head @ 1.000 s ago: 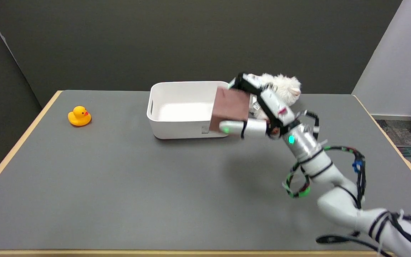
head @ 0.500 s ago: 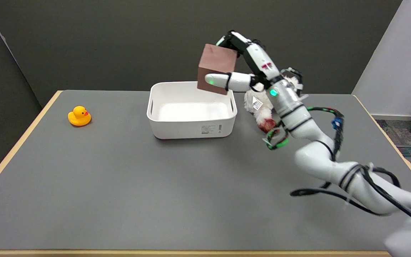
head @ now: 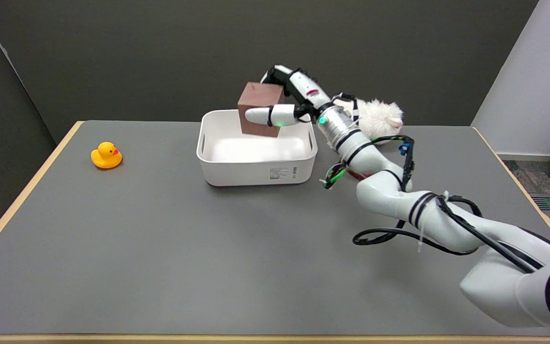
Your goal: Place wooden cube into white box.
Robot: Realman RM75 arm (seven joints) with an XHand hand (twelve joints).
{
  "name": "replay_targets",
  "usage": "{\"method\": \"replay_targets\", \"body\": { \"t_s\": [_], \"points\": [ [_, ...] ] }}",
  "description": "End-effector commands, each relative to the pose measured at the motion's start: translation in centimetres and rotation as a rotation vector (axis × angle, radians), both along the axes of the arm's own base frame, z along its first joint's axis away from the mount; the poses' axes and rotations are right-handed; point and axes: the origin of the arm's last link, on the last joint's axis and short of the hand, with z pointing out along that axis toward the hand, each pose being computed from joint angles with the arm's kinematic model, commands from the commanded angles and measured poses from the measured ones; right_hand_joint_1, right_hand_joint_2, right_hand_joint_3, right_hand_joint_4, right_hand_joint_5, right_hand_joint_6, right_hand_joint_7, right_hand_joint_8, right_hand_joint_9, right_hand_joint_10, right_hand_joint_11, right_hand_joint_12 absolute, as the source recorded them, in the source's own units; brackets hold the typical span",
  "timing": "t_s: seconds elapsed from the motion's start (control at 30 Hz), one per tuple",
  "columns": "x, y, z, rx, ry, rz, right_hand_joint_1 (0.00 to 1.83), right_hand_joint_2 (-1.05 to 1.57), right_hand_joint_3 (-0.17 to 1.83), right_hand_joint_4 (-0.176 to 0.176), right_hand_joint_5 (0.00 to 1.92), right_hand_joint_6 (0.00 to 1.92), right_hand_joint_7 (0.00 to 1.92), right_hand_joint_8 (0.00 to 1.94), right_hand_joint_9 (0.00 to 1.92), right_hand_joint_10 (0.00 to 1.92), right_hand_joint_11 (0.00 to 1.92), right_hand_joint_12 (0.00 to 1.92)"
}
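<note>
1. Table [head: 160, 248]: one grey-topped table with a light wood edge, dark wall behind it.
2. Right arm [head: 399, 200]: one white arm with black cables, reaching in from the lower right toward the box. Against the frame half a second ago it has swung left and dropped lower; the camera view itself has not shifted.
3. White box [head: 256, 169]: one open rectangular bin with rounded corners, handle slots in its short ends, and a small label on its near wall. It sits at the middle of the table's far part, in the same spot as earlier.
4. Plush toy [head: 380, 119]: one fluffy white toy, to the right of the box and behind the arm; more of it shows now than half a second ago.
5. Right hand [head: 284, 102]: one black-and-white hand, clamped on the cube, with a white finger [head: 265, 115] across the cube's near face and the black fingers behind its top right.
6. Wooden cube [head: 258, 112]: one reddish-brown block with plain flat faces and sharp edges, lighter on top. It is held in the air over the box's far half, its lower edge well below the far rim in the view. Half a second ago it was higher and over the box's right end.
7. Rubber duck [head: 106, 155]: one yellow duck with an orange beak, far left, well apart from the box, unmoved.
</note>
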Motion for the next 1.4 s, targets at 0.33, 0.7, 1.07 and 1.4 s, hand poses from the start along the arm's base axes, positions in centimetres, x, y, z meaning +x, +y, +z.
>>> {"method": "replay_targets", "body": {
  "t_s": [0.33,0.7,1.07,1.4],
  "points": [
    [-8.5,1.4,5.7,-0.156,-0.08,-0.356,0.81,0.75,0.89,-0.034,0.22,0.44,0.33,0.7,0.34,1.0,0.04,1.62],
    [-7.5,8.3,11.1,-0.218,-0.209,-0.2,0.64,0.64,0.96,-0.027,0.08,0.39,0.07,0.31,0.0,0.3,0.0,0.81],
    [2.8,13.8,12.7,-0.163,-0.24,0.236,0.65,0.7,0.86,-0.034,0.11,0.31,0.1,0.25,0.0,0.39,0.0,0.82],
    [25.4,10.1,10.3,-0.03,-0.014,0.581,0.29,0.62,0.89,0.014,0.0,0.21,0.0,0.18,0.0,0.23,0.0,0.73]
  ]
}}
